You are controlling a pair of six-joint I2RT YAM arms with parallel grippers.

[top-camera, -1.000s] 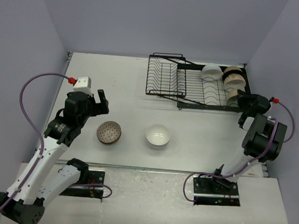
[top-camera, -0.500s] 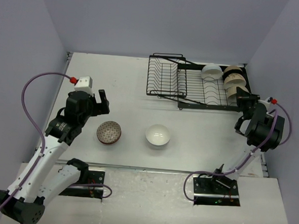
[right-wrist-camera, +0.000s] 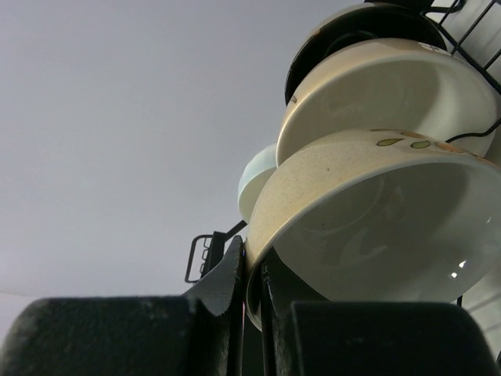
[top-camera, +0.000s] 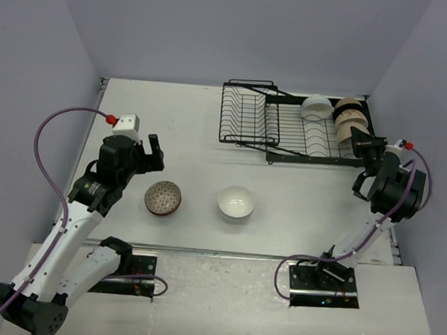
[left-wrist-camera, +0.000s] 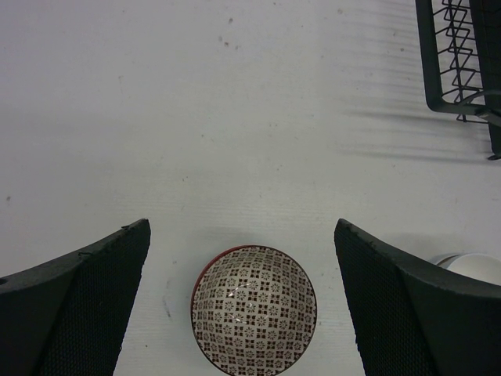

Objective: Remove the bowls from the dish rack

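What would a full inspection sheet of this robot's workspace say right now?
Surface: pale table, a few faint specks.
Job's things: the black wire dish rack at the far right holds a white bowl and a row of beige bowls standing on edge. A patterned bowl and a second white bowl sit upright on the table, apart.
Clutter: nothing seen.
Grippers: left gripper open, above the patterned bowl, not touching it. Right gripper shut on the rim of the nearest beige bowl, which is in the rack.
Cables: purple cables loop beside each arm.
Surroundings: plain lavender walls on three sides.
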